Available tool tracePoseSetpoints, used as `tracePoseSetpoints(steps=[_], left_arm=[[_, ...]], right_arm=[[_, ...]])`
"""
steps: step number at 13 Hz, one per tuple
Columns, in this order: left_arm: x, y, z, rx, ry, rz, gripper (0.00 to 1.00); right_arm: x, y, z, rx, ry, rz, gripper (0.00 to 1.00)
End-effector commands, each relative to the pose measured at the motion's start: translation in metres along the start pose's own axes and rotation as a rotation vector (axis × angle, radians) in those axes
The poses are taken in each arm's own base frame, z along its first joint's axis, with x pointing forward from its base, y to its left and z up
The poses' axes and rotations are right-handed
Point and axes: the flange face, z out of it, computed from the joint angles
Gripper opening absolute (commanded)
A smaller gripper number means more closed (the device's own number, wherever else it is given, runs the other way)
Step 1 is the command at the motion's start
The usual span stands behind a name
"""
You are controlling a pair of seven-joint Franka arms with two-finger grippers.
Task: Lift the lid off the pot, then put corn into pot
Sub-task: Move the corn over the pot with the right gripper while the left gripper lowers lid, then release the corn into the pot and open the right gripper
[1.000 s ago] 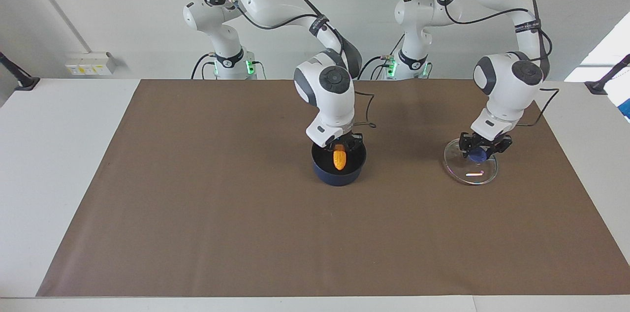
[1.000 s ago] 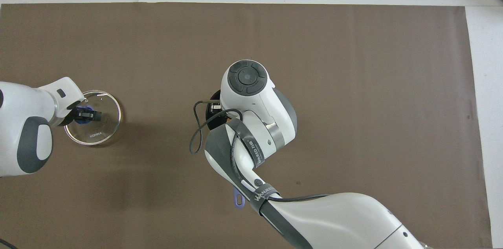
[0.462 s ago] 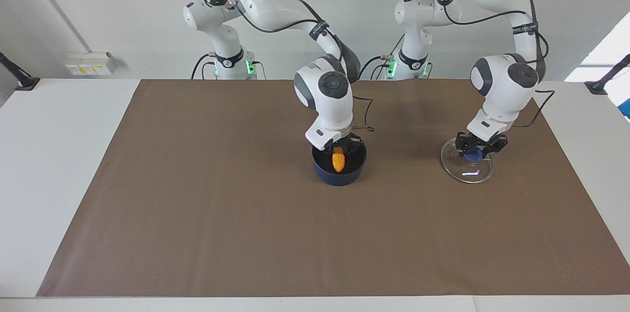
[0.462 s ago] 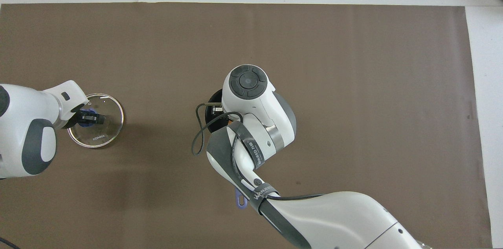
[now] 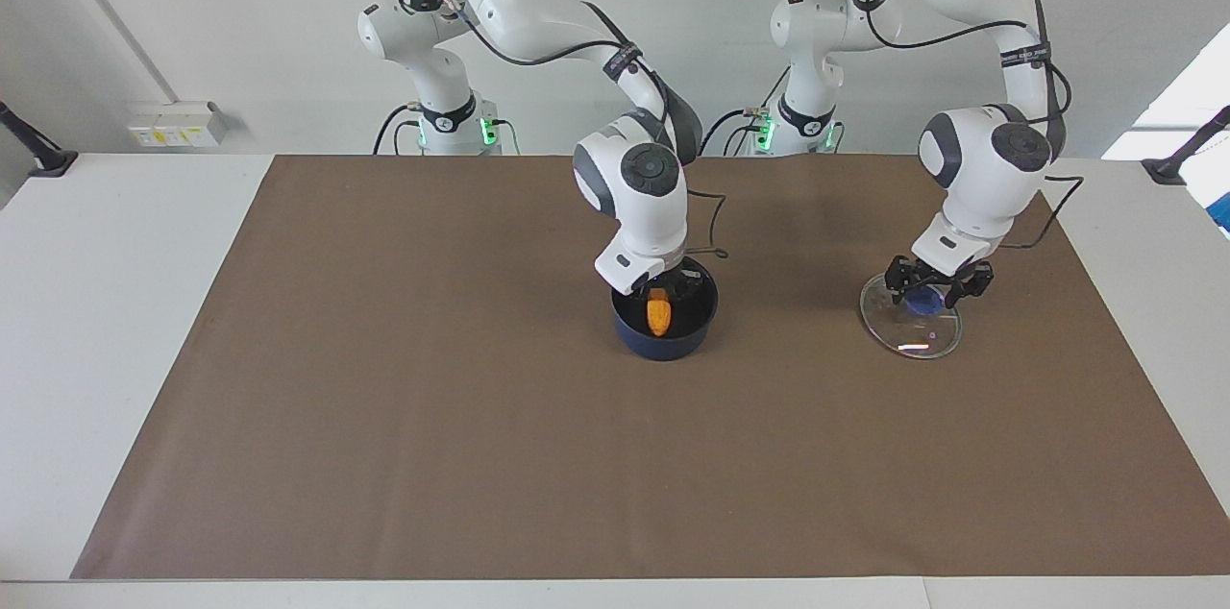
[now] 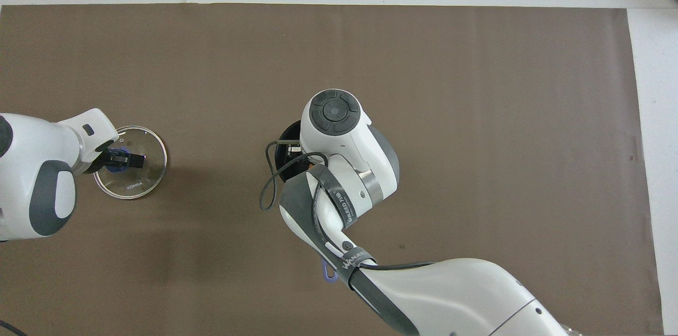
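Navy-blue pot [image 5: 663, 335] at mid-table held the corn [image 5: 658, 313], gripped by the right gripper [image 5: 661, 294]; the left gripper [image 5: 937, 287], grip unclear, straddled the knob of the glass lid [image 5: 911, 330] lying beside it.

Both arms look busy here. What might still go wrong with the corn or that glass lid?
The right gripper hangs low inside the small dark blue pot, at the yellow-orange corn cob; rising, it might drag the cob out or nudge the pot. The left gripper sits at the blue knob of the round clear glass lid on the brown mat; pulling away, it could slide the lid.
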Motion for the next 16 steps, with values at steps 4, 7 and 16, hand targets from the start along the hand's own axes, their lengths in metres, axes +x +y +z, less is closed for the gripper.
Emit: tracePoseSetpoints(steps=[4, 7, 16], left_arm=[[0.009, -0.003, -0.008, -0.004, 0.033, 0.012, 1.00], [0.022, -0.006, -0.032, 0.002, 0.052, 0.012, 1.00], [0.071, -0.001, -0.263, 0.004, 0.044, 0.030, 1.00]], right_arm=[[0.002, -0.001, -0.030, 0.052, 0.024, 0.004, 1.00], [0.000, 0.003, -0.070, 0.080, 0.060, 0.006, 1.00], [0.052, 0.180, -0.214, 0.000, 0.145, 0.112, 1.00]])
